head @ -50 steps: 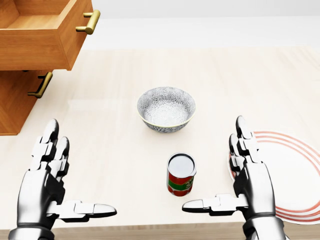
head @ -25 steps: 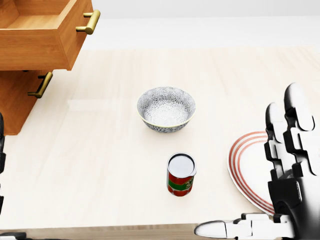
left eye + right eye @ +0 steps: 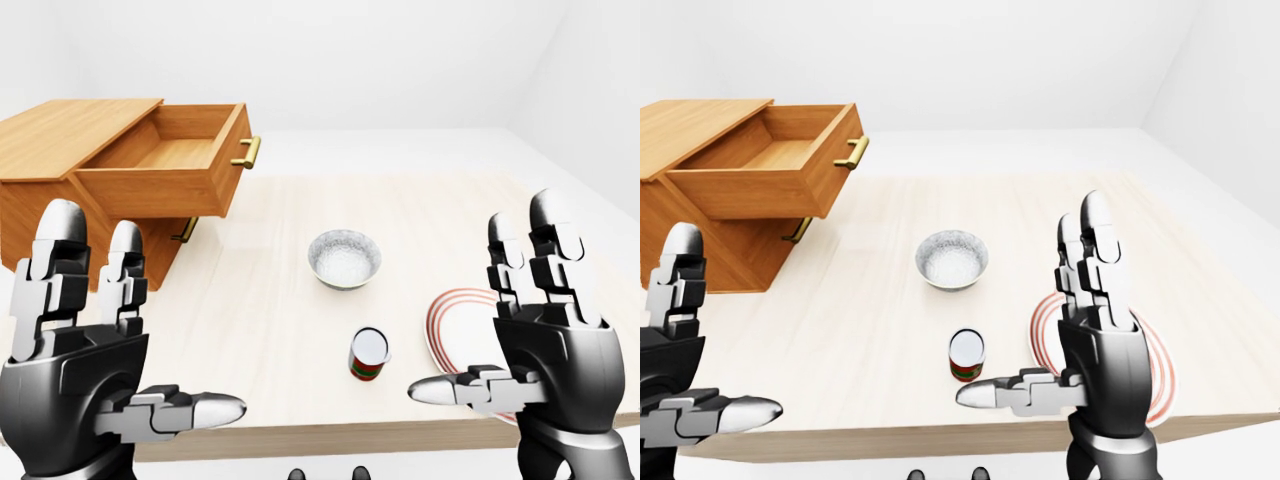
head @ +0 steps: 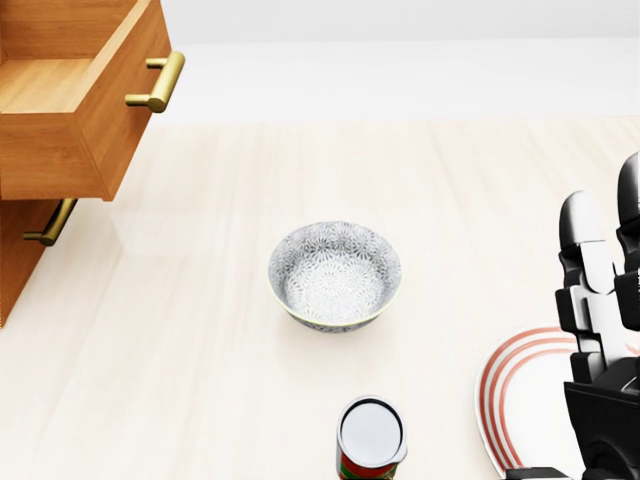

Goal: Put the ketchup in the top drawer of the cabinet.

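Note:
A small red can-like container with a green band and white top [image 3: 369, 355], the only ketchup-like thing, stands upright on the pale table near its bottom edge. The wooden cabinet [image 3: 60, 140] sits at the left, its top drawer [image 3: 165, 165] pulled out and empty. My left hand [image 3: 140, 330] is raised at the lower left, open, palm inward, well left of the container. At the lower right my right hand [image 3: 485, 320] is raised too and open, thumb pointing at the container without touching it. The head view shows only the right hand's fingers [image 4: 585, 265].
A patterned grey bowl [image 3: 344, 258] stands mid-table above the container. A white plate with red rings [image 3: 450, 320] lies to the right, partly behind my right hand. A second, shut drawer with a brass handle [image 4: 48, 225] sits under the open one. The table's edge [image 3: 330, 437] runs along the bottom.
The head view has shifted, so bowl and container sit lower in the picture. Both hands rose and spread apart; the left hand has left the head view.

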{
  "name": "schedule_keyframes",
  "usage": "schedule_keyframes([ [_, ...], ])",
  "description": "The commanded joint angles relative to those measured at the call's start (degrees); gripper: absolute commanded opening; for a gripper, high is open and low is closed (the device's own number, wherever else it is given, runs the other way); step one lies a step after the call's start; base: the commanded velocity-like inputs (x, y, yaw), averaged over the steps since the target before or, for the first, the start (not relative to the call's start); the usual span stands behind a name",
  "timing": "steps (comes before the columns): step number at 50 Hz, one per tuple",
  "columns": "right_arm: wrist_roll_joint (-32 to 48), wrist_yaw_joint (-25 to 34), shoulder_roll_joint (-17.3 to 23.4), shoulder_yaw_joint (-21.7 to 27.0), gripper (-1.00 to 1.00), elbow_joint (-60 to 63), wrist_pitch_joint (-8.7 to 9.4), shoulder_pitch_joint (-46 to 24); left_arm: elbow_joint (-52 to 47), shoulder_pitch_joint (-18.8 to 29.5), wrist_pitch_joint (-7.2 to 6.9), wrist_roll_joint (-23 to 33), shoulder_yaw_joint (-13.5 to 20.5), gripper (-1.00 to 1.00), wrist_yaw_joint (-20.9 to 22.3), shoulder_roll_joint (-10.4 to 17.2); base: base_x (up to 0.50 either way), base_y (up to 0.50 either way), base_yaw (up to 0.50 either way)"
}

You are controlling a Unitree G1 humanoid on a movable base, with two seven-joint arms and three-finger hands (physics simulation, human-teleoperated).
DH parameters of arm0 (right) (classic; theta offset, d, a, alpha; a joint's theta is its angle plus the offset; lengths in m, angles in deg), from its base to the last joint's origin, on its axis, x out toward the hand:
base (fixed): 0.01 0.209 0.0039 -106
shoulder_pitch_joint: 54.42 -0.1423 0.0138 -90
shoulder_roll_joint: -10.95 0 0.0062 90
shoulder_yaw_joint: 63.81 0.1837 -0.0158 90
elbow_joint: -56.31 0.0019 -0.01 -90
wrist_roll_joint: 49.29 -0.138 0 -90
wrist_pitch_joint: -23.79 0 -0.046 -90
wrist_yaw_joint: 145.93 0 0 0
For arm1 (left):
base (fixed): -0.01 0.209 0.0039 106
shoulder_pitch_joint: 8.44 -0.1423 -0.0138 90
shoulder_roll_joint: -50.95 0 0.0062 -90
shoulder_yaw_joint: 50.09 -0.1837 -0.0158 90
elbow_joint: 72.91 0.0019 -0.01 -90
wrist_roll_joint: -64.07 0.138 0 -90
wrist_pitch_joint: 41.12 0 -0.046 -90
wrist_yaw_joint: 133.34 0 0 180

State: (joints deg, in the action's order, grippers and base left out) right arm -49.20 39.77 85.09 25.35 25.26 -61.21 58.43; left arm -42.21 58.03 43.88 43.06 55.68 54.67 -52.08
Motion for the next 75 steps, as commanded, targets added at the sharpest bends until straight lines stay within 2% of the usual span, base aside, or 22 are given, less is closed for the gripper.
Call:
schedule_keyframes([
  [1, -0.88, 0.09, 0.25, 0.21, 1.00, 1.04, 0.00, 0.81, -0.69, -1.02, 0.00, -2.00, 0.18, 1.00, -1.47, 1.64, 0.50, -0.02, 0.00],
  [29, -1.32, 1.21, -1.85, 2.86, 1.00, 1.04, 0.00, -0.28, -0.69, -1.93, 0.00, -3.44, 0.22, 1.00, -2.55, 3.08, 0.46, -0.02, 0.00],
  [32, -0.49, 0.82, -1.41, 2.59, 1.00, 1.04, 0.00, 0.29, -0.69, -1.74, 0.00, -3.69, 0.63, 1.00, -2.50, 3.03, 0.00, 0.00, 0.00],
  [33, 2.50, 0.89, -0.62, 1.79, 1.00, 1.04, 0.00, 0.61, -0.69, -1.31, 0.00, -4.01, 1.07, 1.00, -2.61, 3.07, 0.00, 0.00, 0.00],
  [37, 3.94, 1.43, -1.25, 1.65, 1.00, 1.04, 0.00, 0.49, -0.69, -0.86, 0.00, -4.08, 1.55, 1.00, -2.40, 2.75, 0.00, 0.06, 0.00],
  [56, 4.66, 1.93, -1.52, 1.09, 1.00, 1.04, 0.00, 0.45, -0.69, -1.36, 0.00, -5.46, 1.61, 1.00, -3.94, 4.37, 0.00, 0.50, 0.00],
  [75, 3.15, 1.34, -2.19, 1.39, 1.00, 0.10, 0.00, -0.19, -0.69, -1.32, 0.00, -4.89, 1.55, 1.00, -3.28, 3.74, 0.00, 0.48, 0.00],
])
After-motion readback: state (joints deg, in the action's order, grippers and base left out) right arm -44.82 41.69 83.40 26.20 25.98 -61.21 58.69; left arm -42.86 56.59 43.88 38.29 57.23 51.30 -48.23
